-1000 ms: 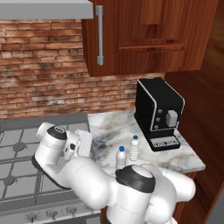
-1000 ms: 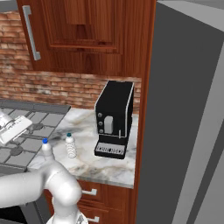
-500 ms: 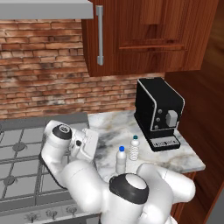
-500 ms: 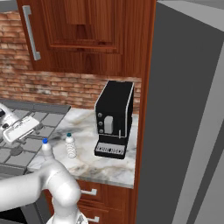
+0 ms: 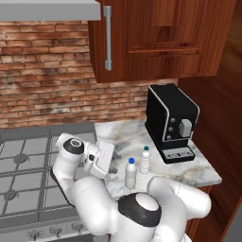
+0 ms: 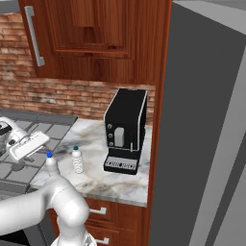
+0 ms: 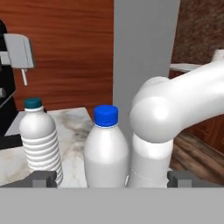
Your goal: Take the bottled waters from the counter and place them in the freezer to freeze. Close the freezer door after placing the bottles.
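Observation:
Two bottled waters stand on the marble counter [image 5: 198, 171] in front of the coffee machine: a blue-capped one [image 5: 131, 173] [image 6: 50, 164] and a dark-capped one [image 5: 145, 159] [image 6: 77, 160]. My gripper [image 5: 112, 164] [image 6: 44, 140] is open and hovers low at the counter's stove side, pointing at the blue-capped bottle. In the hand view that bottle [image 7: 107, 151] stands close ahead, centred between my fingertips [image 7: 43, 178], which are not touching it, and the dark-capped bottle [image 7: 41, 140] is to its left. The freezer [image 6: 206, 125] rises grey at the counter's right end, its door open.
A black coffee machine [image 5: 170, 122] [image 6: 126, 129] stands at the back of the counter, right of the bottles. The grey gas stove [image 5: 26, 175] lies to the left. Wooden wall cabinets [image 5: 151, 38] hang above, and drawers [image 6: 103, 211] sit below.
My hand has swung right from over the stove toward the bottles and now sits close to the blue-capped one. The bottles have not moved, and the jaws stay open.

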